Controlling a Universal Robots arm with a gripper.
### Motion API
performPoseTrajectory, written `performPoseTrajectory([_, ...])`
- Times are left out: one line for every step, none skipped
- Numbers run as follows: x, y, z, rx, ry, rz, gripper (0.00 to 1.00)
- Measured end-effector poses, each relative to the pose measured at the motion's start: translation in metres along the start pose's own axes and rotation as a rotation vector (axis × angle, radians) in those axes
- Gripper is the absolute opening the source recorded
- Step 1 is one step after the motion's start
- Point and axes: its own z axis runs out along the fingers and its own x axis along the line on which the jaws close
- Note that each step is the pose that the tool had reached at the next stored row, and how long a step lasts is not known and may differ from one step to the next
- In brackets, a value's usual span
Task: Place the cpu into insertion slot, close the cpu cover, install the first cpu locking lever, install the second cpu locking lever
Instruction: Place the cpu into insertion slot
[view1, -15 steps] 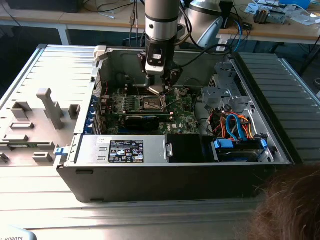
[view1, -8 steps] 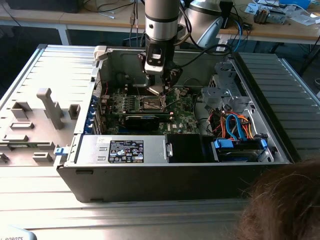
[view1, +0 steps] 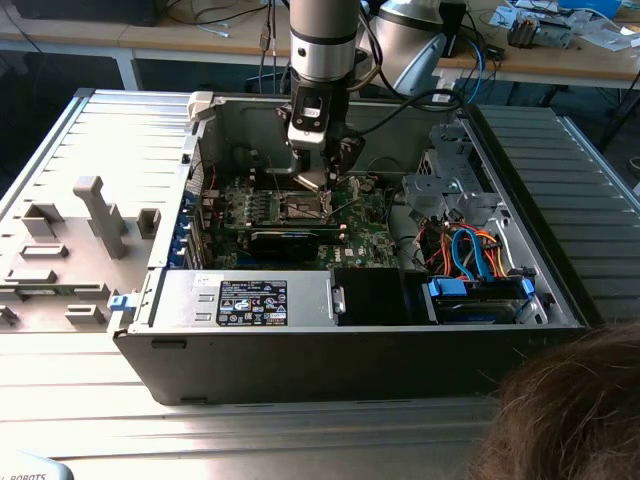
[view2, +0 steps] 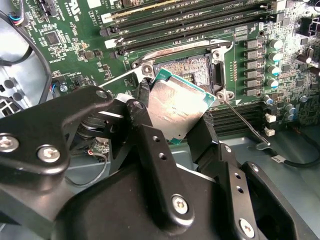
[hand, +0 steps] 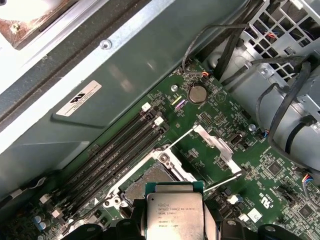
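Note:
My gripper (view2: 176, 131) is shut on the cpu (view2: 177, 111), a small silver-grey square chip pinched by its edges between two black fingers (view2: 146, 131). The chip hangs tilted just above the insertion slot (view2: 189, 66), a dark square socket with a silvery rim on the green motherboard (view2: 75, 45). In the first wrist view the cpu (hand: 175, 214) sits apart from the bare slot (hand: 149, 179). The cpu cover (hand: 216, 145) stands open beside the slot. Two thin wire levers (hand: 223, 180) stick out unlatched. In the exterior view the gripper (view1: 322, 182) hovers over the board inside the case.
Long black memory slots (view2: 190, 25) run on either side of the socket. A metal case wall (hand: 115, 65) is close by. A power supply (view1: 250, 300) and a drive cage with coloured cables (view1: 470, 250) fill the case front. A person's hair (view1: 575, 410) shows at the exterior view's lower right.

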Motion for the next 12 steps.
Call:
performPoseTrajectory([0.0000, 0.0000, 0.0000, 0.0005, -0.0005, 0.003, 0.55])
performPoseTrajectory([0.0000, 0.0000, 0.0000, 0.0011, -0.0010, 0.006, 0.55])
performPoseTrajectory([0.0000, 0.0000, 0.0000, 0.0013, -0.0014, 0.008, 0.55])
performPoseTrajectory([0.0000, 0.0000, 0.0001, 0.0015, -0.0016, 0.009, 0.55])
performPoseTrajectory([0.0000, 0.0000, 0.0001, 0.0028, -0.0030, 0.017, 0.55])
performPoseTrajectory([0.0000, 0.0000, 0.0001, 0.0042, -0.0045, 0.029, 0.55])
performPoseTrajectory([0.0000, 0.0000, 0.0002, 0.0049, -0.0053, 0.035, 0.55])
performPoseTrajectory([0.0000, 0.0000, 0.0002, 0.0051, -0.0056, 0.037, 0.55])
performPoseTrajectory([0.0000, 0.0000, 0.0002, 0.0055, -0.0060, 0.040, 0.55])
performPoseTrajectory([0.0000, 0.0000, 0.0002, 0.0057, -0.0063, 0.042, 0.55])
performPoseTrajectory([0.0000, 0.0000, 0.0003, 0.0059, -0.0065, 0.044, 0.55])
performPoseTrajectory([0.0000, 0.0000, 0.0003, 0.0062, -0.0068, 0.047, 0.55])
